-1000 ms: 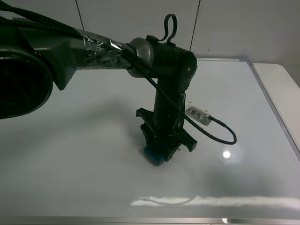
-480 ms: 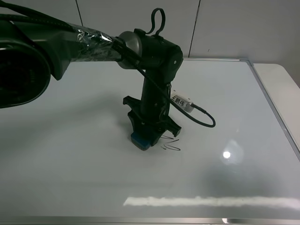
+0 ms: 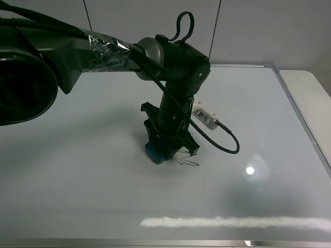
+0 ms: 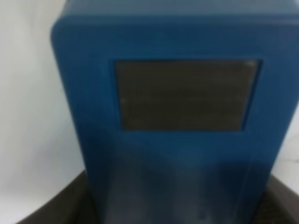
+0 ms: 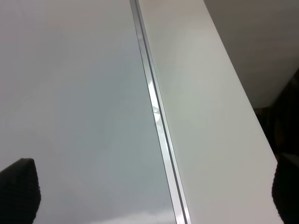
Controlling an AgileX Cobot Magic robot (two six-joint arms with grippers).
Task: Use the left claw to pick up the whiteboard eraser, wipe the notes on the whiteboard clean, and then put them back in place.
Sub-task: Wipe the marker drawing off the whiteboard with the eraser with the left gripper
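The whiteboard point(image 3: 269, 119) fills most of the high view. Near its middle, my left claw point(image 3: 164, 150) points down and is shut on the teal-blue whiteboard eraser point(image 3: 153, 154), which rests against the board. The notes point(image 3: 189, 161), a thin black scribble, lie just right of the eraser and apart from it. In the left wrist view the whiteboard eraser point(image 4: 177, 140) fills the frame, with one dark square patch point(image 4: 184, 95) facing the camera. My right gripper point(image 5: 149, 196) is open over the whiteboard's silver frame point(image 5: 156, 116), its dark fingertips point(image 5: 16, 186) wide apart.
A white labelled box point(image 3: 205, 115) and a looping black cable point(image 3: 230, 144) hang off the left wrist. A bright light spot point(image 3: 250, 170) and a white glare streak point(image 3: 232, 222) show on the board. A white table point(image 3: 310, 98) borders the board's right side.
The left claw carried the eraser left and away from the board's near edge, which brought the scribble into sight. In the last half second the wrist swung slightly right and the eraser barely moved.
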